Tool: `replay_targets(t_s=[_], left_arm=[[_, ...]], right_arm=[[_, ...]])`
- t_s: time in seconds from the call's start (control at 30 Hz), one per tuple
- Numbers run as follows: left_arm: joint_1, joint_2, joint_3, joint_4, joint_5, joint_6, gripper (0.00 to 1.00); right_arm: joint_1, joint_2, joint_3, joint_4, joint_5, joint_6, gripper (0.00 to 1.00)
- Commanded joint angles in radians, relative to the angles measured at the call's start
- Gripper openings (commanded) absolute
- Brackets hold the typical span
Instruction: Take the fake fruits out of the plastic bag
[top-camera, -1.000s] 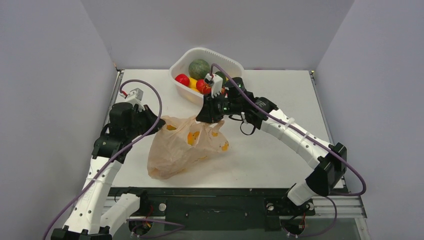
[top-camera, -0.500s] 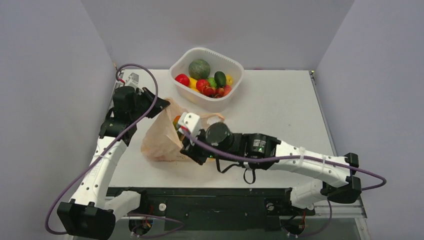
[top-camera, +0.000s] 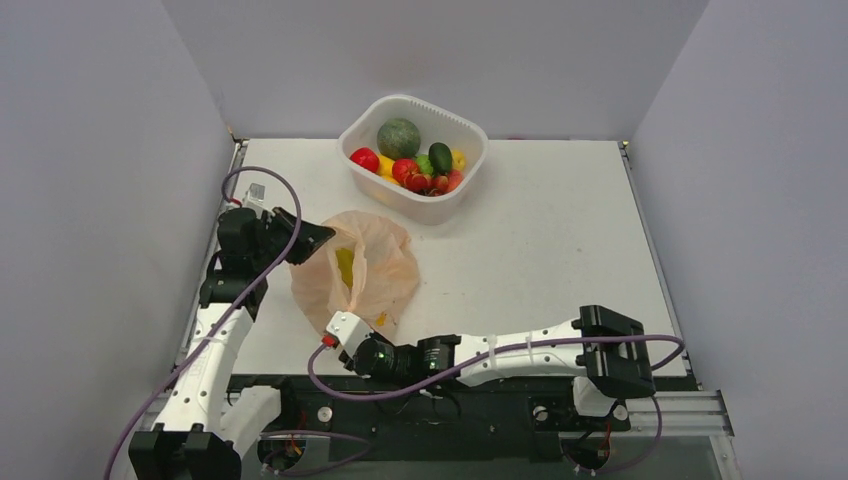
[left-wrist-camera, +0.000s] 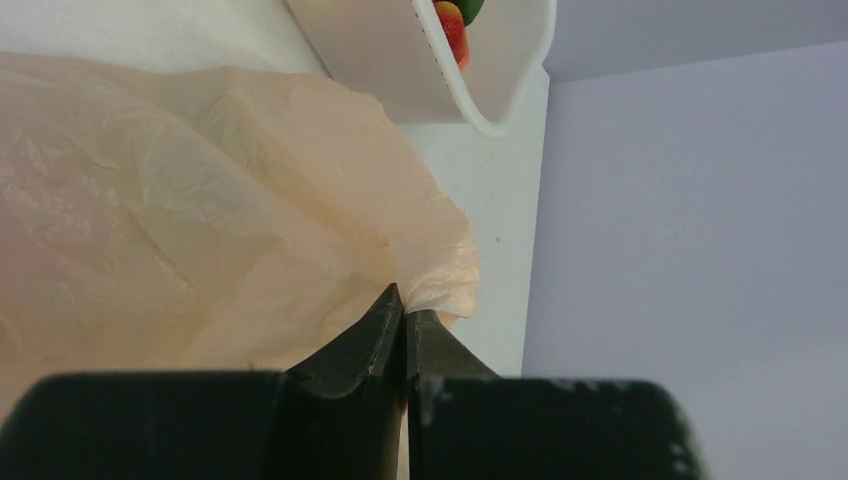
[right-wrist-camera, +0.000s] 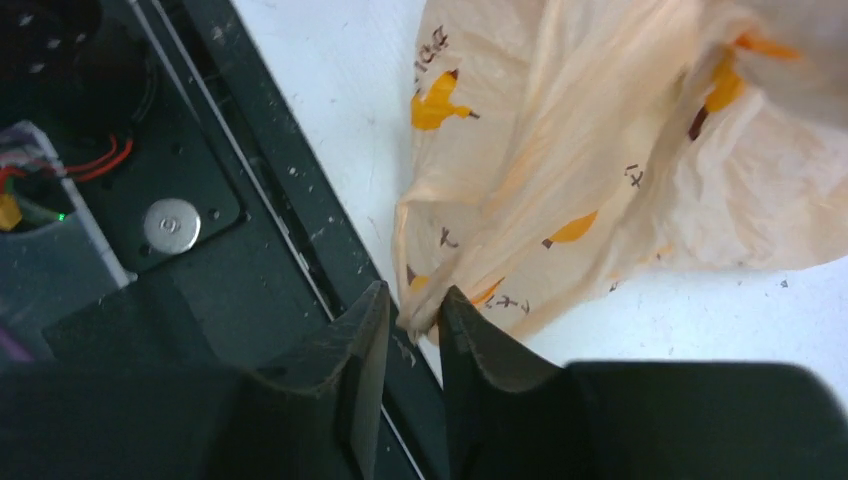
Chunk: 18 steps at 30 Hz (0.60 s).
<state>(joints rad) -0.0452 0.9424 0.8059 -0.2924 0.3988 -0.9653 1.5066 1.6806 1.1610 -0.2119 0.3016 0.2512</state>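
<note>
Peach-orange film of the plastic bag (top-camera: 392, 275) lies crumpled on the white worktop (top-camera: 540, 230), caught between my two tools. My left tool (left-wrist-camera: 403, 312) has its fingers pressed together on a gathered corner at the bag's left edge. In the left wrist view the thin film bunches right at the tips and spreads away from them toward the white tub (left-wrist-camera: 380, 60). My right tool (right-wrist-camera: 415, 310) sits low at the near edge of the worktop, partly over the black frame (right-wrist-camera: 200, 190). Its fingers are almost closed, with a narrow fold of the bag's near edge pinched between them. The rest of the bag fans out beyond the tips and shows its yellow-orange printed marks. From above, the bag lies between the tools, the left one at its upper left and the right one at its near side. A yellow patch (top-camera: 345, 266) shows through the opening in the middle of the bag, and I cannot tell whether it is a fruit or print. Just beyond the bag's far edge, the tub holds fake fruits (top-camera: 410, 172), red, yellow and green pieces, next to a round dark-green melon (top-camera: 398, 137).
</note>
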Motion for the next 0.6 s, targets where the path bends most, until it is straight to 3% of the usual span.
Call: replay_targets(t_s=[0.0, 0.03, 0.07, 0.13, 0.2, 0.23, 0.47, 0.57], left_arm=[[0.039, -0.05, 0.006, 0.205, 0.09, -0.001, 0.0], [0.063, -0.046, 0.009, 0.211, 0.167, 0.013, 0.0], [0.068, -0.036, 0.028, 0.201, 0.205, 0.052, 0.0], [0.072, -0.036, 0.069, 0.104, 0.263, 0.132, 0.14], [0.071, -0.074, 0.108, -0.026, 0.238, 0.22, 0.38], [0.071, -0.113, 0.133, -0.106, 0.202, 0.265, 0.42], [0.069, -0.273, 0.243, -0.501, -0.062, 0.38, 0.46], [0.068, -0.334, 0.248, -0.625, -0.118, 0.39, 0.47]], right_arm=[[0.035, -0.12, -0.033, 0.057, -0.038, 0.095, 0.3], [0.035, -0.16, -0.052, 0.058, -0.038, 0.114, 0.41], [0.034, -0.183, -0.062, 0.064, -0.037, 0.126, 0.45], [0.029, -0.246, -0.096, 0.083, -0.066, 0.162, 0.56], [0.026, -0.32, -0.129, 0.107, -0.104, 0.19, 0.68], [0.026, -0.339, -0.139, 0.124, -0.118, 0.214, 0.71], [0.02, -0.512, -0.145, 0.066, -0.083, 0.282, 0.8], [0.007, -0.54, -0.112, -0.028, 0.019, 0.333, 0.82]])
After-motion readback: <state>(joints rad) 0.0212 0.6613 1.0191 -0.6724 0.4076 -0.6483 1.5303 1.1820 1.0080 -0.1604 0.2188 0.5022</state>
